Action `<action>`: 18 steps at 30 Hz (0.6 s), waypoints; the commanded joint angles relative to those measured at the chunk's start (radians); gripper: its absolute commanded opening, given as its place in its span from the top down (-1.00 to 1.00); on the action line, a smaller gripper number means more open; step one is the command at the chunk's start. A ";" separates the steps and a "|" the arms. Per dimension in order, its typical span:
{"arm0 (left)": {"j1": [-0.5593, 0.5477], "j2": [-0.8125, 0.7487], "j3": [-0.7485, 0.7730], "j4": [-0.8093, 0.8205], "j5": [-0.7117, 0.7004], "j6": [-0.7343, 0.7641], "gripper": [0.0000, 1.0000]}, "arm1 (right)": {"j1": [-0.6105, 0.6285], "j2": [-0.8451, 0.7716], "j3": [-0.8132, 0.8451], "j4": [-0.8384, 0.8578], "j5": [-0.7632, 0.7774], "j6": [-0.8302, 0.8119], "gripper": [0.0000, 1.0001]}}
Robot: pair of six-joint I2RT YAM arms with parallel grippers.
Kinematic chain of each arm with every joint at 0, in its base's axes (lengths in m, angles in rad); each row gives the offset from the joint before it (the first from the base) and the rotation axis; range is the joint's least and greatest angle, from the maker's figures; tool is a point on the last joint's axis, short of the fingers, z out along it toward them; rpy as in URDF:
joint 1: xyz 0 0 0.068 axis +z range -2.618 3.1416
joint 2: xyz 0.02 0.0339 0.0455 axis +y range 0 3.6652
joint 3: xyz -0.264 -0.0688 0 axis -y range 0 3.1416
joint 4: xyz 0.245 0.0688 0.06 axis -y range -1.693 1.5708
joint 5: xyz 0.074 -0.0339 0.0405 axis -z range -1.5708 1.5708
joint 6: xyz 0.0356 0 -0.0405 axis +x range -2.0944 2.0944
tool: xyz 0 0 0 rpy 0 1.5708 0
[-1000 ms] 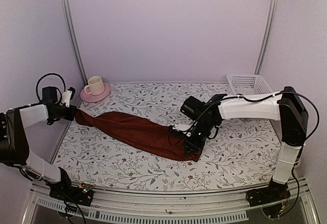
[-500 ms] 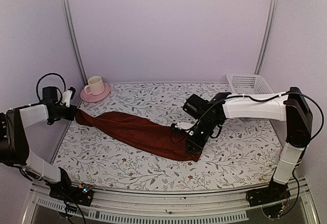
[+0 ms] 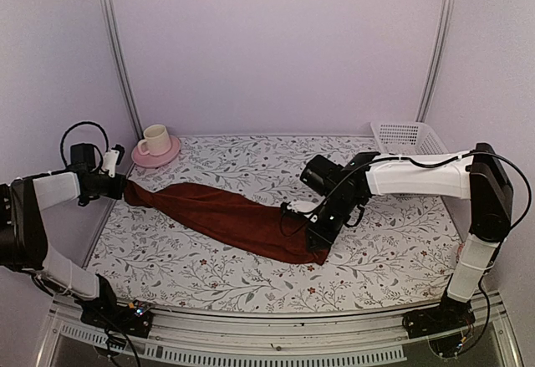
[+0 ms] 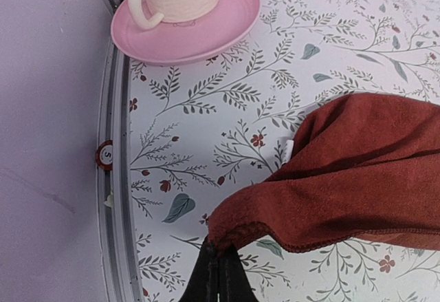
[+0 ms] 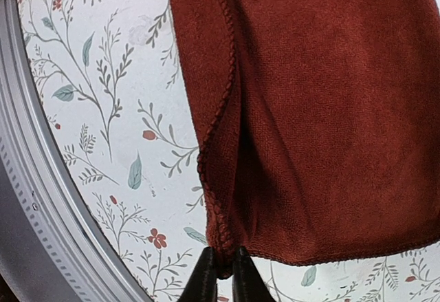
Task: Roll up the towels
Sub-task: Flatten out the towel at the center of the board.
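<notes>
The maroon towel (image 3: 226, 216) lies stretched slantwise on the bench (image 3: 251, 162), from the left edge toward the middle. The left tool (image 4: 218, 278), pressed together, pinches one corner near the left rail (image 4: 110, 178). The right tool (image 5: 220, 267) pinches the opposite corner. Flowered surface shows on both sides of the towel. A cup (image 3: 153, 140) stands on a saucer (image 3: 159, 158) far left, and a basket (image 3: 407, 137) stands far right. Only the wrist views show the stitched hem.

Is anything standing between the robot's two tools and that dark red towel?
Nothing visible does. The left tool and the right tool each already pinch one end of the maroon towel, which stretches between them.
</notes>
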State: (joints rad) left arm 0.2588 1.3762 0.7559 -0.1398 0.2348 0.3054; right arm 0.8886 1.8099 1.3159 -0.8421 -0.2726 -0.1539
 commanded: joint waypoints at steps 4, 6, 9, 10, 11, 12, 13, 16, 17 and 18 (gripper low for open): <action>-0.015 0.011 -0.007 0.017 0.016 0.003 1.00 | -0.007 0.012 0.004 0.032 0.000 0.001 0.94; -0.016 0.006 0.008 0.001 0.042 0.010 1.00 | -0.005 -0.003 0.005 0.042 0.048 -0.003 0.95; -0.015 -0.016 0.072 -0.053 0.090 0.027 1.00 | -0.007 -0.051 0.010 0.056 0.241 0.005 0.95; -0.015 -0.023 0.099 -0.072 0.107 0.033 1.00 | -0.010 -0.075 0.017 0.064 0.310 0.012 0.95; -0.015 -0.032 0.132 -0.095 0.122 0.040 1.00 | -0.019 -0.100 0.027 0.075 0.375 0.020 0.95; -0.015 -0.039 0.163 -0.115 0.134 0.045 1.00 | -0.025 -0.128 0.033 0.087 0.435 0.029 0.95; -0.015 -0.047 0.199 -0.137 0.150 0.048 1.00 | -0.030 -0.159 0.042 0.100 0.495 0.034 0.95; -0.015 -0.077 0.287 -0.181 0.183 0.056 1.00 | -0.037 -0.256 0.060 0.143 0.664 0.045 0.95; -0.015 -0.090 0.309 -0.192 0.193 0.056 1.00 | -0.039 -0.284 0.064 0.156 0.704 0.045 0.95; -0.015 -0.102 0.330 -0.200 0.204 0.057 1.00 | -0.037 -0.314 0.065 0.172 0.730 0.043 0.95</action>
State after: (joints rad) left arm 0.2550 1.3407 0.9970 -0.2825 0.3641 0.3435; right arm 0.8608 1.6356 1.3296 -0.7612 0.1959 -0.1295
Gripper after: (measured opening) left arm 0.008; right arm 0.027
